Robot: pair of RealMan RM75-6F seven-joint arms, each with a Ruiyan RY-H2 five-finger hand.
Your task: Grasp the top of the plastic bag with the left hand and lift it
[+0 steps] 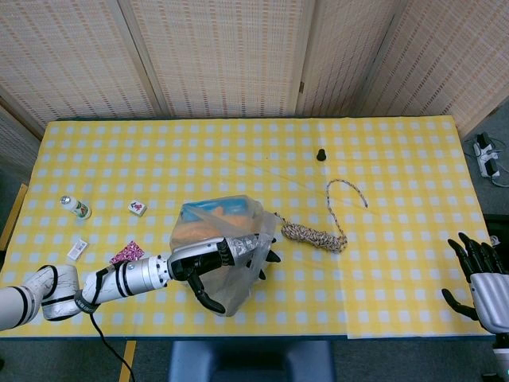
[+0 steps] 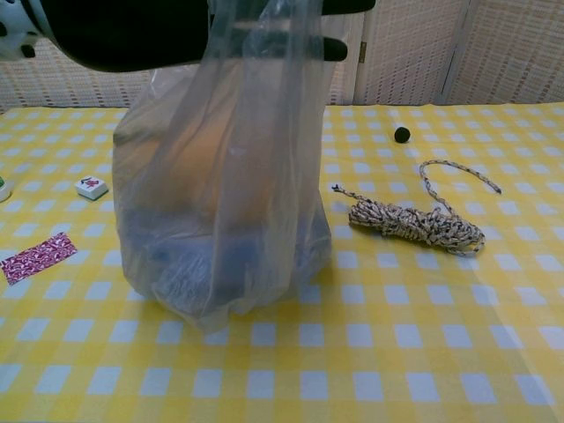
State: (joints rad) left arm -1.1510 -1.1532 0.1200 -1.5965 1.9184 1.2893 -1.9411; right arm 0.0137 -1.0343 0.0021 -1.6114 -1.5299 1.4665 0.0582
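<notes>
A clear plastic bag (image 1: 219, 247) (image 2: 220, 203) with orange and blue things inside stands on the yellow checked table (image 1: 382, 263). My left hand (image 1: 216, 259) (image 2: 150, 31) grips the gathered top of the bag, its dark fingers wrapped around the film. In the chest view the bag hangs stretched below the hand and its bottom looks to be at the cloth; I cannot tell whether it touches. My right hand (image 1: 481, 274) hovers off the table's right edge with its fingers spread and nothing in it.
A coiled speckled rope (image 1: 318, 231) (image 2: 414, 220) lies right of the bag. A small black knob (image 1: 321, 154) (image 2: 402, 134) sits further back. At the left are a small bottle (image 1: 76, 207), a tile (image 1: 137, 208) (image 2: 91, 186) and a red patterned wrapper (image 1: 126, 254) (image 2: 37, 257).
</notes>
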